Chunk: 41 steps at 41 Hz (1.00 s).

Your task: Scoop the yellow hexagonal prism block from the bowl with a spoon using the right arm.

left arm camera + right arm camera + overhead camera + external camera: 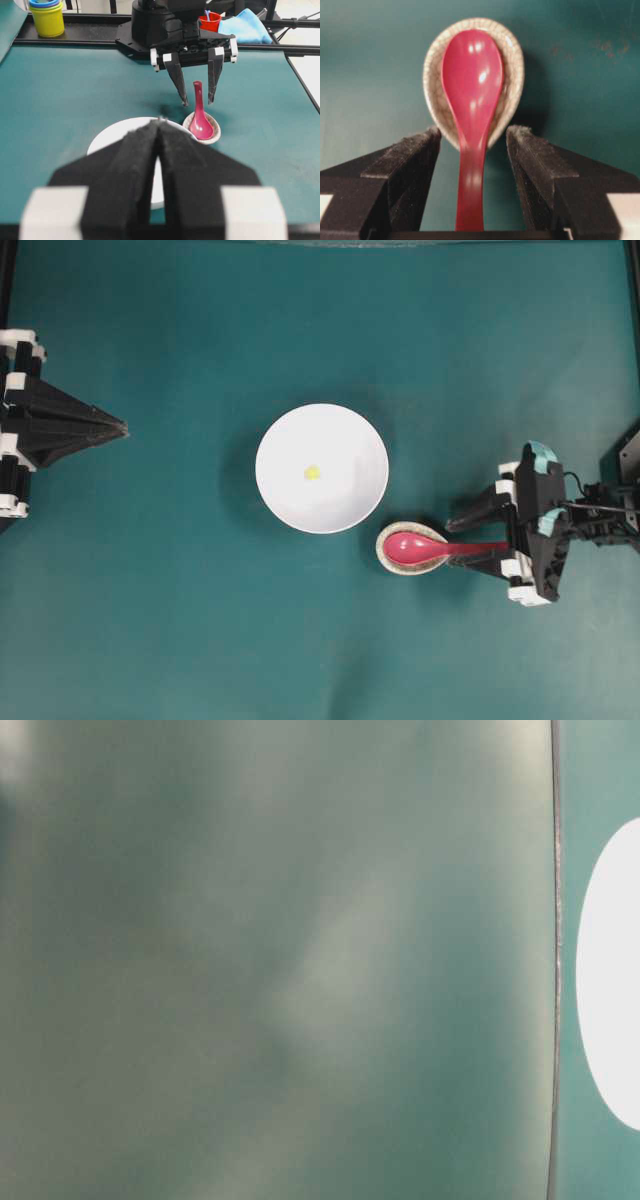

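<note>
The tiny yellow hexagonal prism block [312, 472] lies near the middle of the white bowl [345, 440], which sits at the table's centre. The glossy pink-red spoon [420, 548] rests with its scoop in a small speckled spoon rest [384, 550] just right of the bowl, handle pointing right. My right gripper [462, 544] is open and straddles the handle. In the right wrist view its fingers [420, 150] stand apart from the spoon [472, 75] with a gap on each side. My left gripper [122, 427] is shut and empty at the far left. In the left wrist view it hides the block.
Beyond the table's far rail in the left wrist view stand stacked yellow and blue cups [47, 17], a red cup [210, 21] and a blue cloth [245, 27]. The table-level view is blurred, with only a white shape [615, 970] at its right edge.
</note>
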Each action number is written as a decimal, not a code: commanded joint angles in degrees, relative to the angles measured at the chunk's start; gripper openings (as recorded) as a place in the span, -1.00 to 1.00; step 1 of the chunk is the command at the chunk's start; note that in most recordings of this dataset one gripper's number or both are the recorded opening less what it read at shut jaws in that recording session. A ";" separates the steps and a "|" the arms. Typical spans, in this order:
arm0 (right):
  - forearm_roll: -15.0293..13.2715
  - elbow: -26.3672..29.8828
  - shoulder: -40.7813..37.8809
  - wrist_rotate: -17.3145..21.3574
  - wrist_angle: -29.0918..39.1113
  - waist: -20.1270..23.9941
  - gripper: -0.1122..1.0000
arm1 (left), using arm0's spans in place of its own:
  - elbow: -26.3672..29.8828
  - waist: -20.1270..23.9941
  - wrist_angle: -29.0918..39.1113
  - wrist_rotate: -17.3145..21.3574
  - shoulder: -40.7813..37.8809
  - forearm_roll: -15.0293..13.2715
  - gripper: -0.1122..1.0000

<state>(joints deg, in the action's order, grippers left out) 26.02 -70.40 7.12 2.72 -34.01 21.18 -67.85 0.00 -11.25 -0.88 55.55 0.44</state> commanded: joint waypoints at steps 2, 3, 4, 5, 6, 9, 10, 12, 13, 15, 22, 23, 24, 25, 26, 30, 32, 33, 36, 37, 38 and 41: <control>0.97 -0.79 0.44 0.44 -2.37 1.23 0.27 | 1.49 0.09 -0.26 -0.09 -0.35 0.09 -0.77; 1.05 -0.88 0.44 0.53 -2.64 1.41 0.26 | 1.58 0.00 -0.26 -0.09 -0.35 0.09 -0.77; 1.23 -1.05 0.44 0.53 -3.08 1.67 0.26 | 1.58 0.09 -0.26 -0.09 -0.35 0.09 -0.77; 1.32 -1.23 0.35 0.53 -3.43 1.85 0.26 | 1.58 0.00 -0.18 -0.09 -0.35 0.09 -0.77; 1.41 -1.49 0.35 0.53 -3.78 2.11 0.26 | 1.58 0.09 -0.18 -0.09 -0.35 0.09 -0.77; 1.49 -1.49 0.09 0.53 -4.39 2.37 0.26 | 1.58 0.00 -0.26 -0.09 -0.35 0.09 -0.77; 1.49 -1.49 -0.18 0.53 -4.48 2.46 0.26 | 1.58 0.09 -0.18 -0.09 -0.35 0.09 -0.77; 1.58 -1.41 -0.70 0.53 -4.75 2.55 0.26 | 1.49 0.09 -0.26 -0.09 -0.35 0.09 -0.77; 1.58 -1.23 -1.14 0.62 -4.83 2.55 0.26 | 1.58 0.09 -0.26 -0.09 -0.35 0.09 -0.77; 1.85 -1.05 -2.02 0.70 -5.36 2.55 0.26 | 1.49 0.09 -0.18 -0.09 -0.35 0.09 -0.77; 2.99 -1.76 -6.06 2.90 -10.55 2.81 0.26 | 1.49 0.09 -0.18 -0.09 -0.35 0.09 -0.77; 2.99 -1.93 -6.50 3.25 -11.34 2.90 0.26 | 1.49 0.09 -0.18 -0.09 -0.35 0.09 -0.77; 2.99 -2.02 -6.94 3.52 -12.13 3.08 0.26 | 1.49 0.00 -0.18 -0.09 -0.35 0.09 -0.77; 2.99 -2.11 -7.47 4.13 -13.10 3.43 0.26 | 1.49 0.09 -0.18 -0.09 -0.35 0.09 -0.77; 2.99 -2.20 -7.91 4.39 -13.71 3.60 0.26 | 1.49 0.00 -0.18 -0.09 -0.35 0.09 -0.77; 2.99 -2.37 -9.58 5.63 -16.00 4.75 0.26 | 1.49 0.09 0.00 -0.09 -0.35 0.09 -0.77; 2.99 -2.29 -10.37 5.80 -16.88 5.27 0.26 | 1.49 0.09 0.09 -0.09 -0.35 0.09 -0.77; 3.08 -2.29 -10.63 5.80 -17.23 5.36 0.26 | 1.49 0.00 0.09 -0.09 -0.35 0.09 -0.77; 2.99 -2.37 -11.34 5.89 -18.54 5.63 0.26 | 1.49 0.00 0.09 -0.09 -0.35 0.09 -0.77; 3.08 -2.29 -11.51 5.89 -18.90 5.63 0.26 | 1.49 0.00 0.09 -0.09 -0.35 0.09 -0.77; 3.08 -2.29 -11.69 5.89 -19.25 5.63 0.26 | 1.49 0.09 0.09 -0.09 -0.35 0.09 -0.77; 2.99 -2.46 -11.95 5.89 -19.86 5.71 0.26 | 1.49 0.09 0.09 -0.09 -0.35 0.09 -0.77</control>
<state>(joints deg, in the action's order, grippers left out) 28.92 -72.95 -5.19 8.61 -52.65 26.63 -67.85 0.00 -10.90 -0.88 55.55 0.44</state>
